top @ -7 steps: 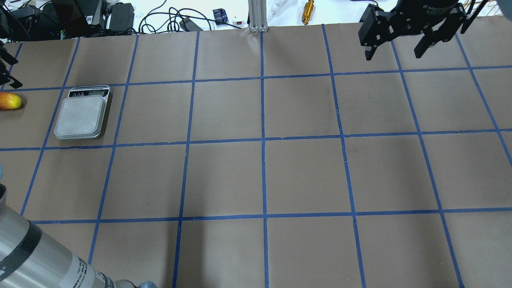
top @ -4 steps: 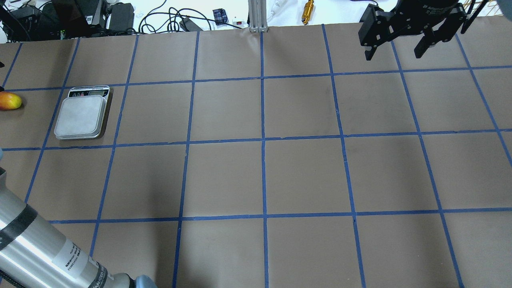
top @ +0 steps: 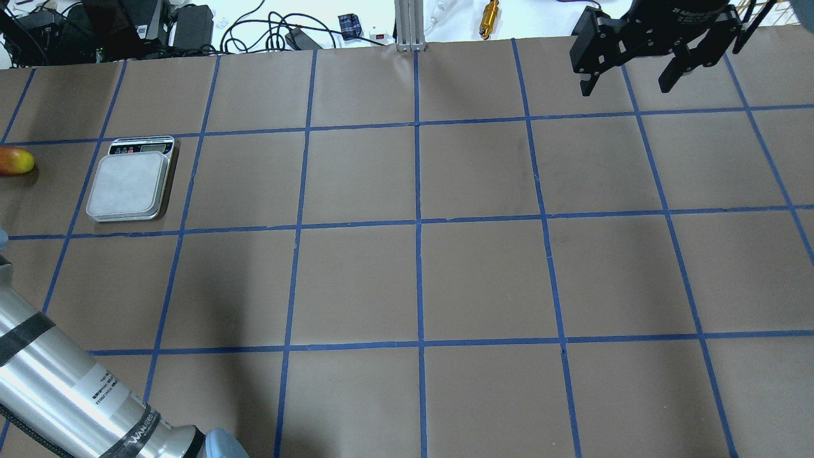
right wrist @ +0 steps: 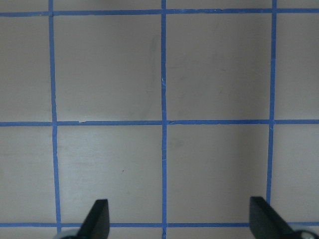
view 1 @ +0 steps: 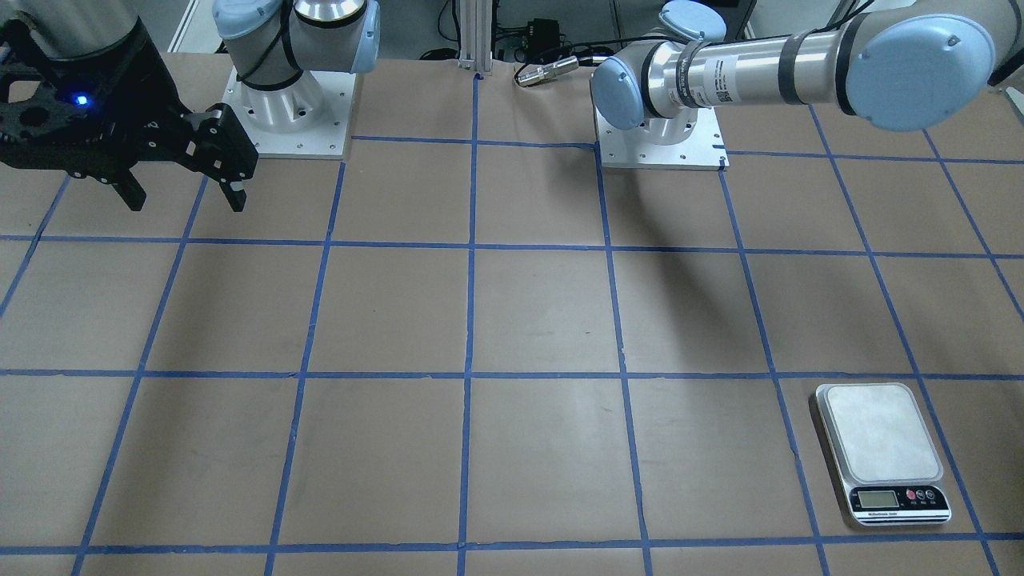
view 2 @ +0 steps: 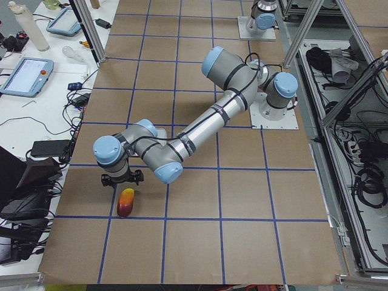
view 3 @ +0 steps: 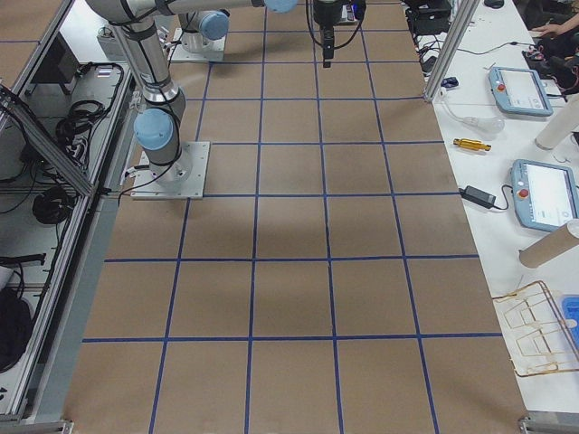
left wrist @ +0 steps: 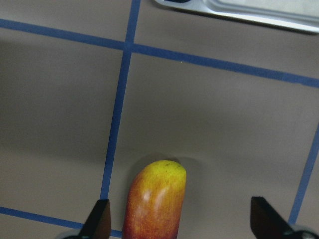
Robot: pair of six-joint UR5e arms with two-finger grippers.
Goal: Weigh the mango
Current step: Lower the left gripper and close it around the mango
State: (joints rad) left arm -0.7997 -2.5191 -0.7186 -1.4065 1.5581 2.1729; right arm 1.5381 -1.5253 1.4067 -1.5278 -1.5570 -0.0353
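Note:
The mango (top: pixel 16 161), yellow at one end and red-orange at the other, lies on the table at the far left edge, left of the scale (top: pixel 129 184). In the left wrist view the mango (left wrist: pixel 155 201) shows between my left gripper's (left wrist: pixel 182 223) open fingers, nearer the finger on the view's left, untouched. The exterior left view shows that gripper (view 2: pixel 121 179) over the mango (view 2: pixel 126 202). My right gripper (top: pixel 626 83) is open and empty, raised over the far right of the table. The scale's platform (view 1: pixel 880 432) is bare.
The table is brown paper with a blue tape grid. My left arm's silver link (top: pixel 63 394) crosses the near left corner. Cables, a power supply and a brass part (top: pixel 489 18) lie beyond the far edge. The arm bases (view 1: pixel 288 112) stand at the robot's side.
My left gripper has left the overhead view's left edge, and the left arm's link has swung further into the near left corner. Mango, scale and right gripper have not moved.

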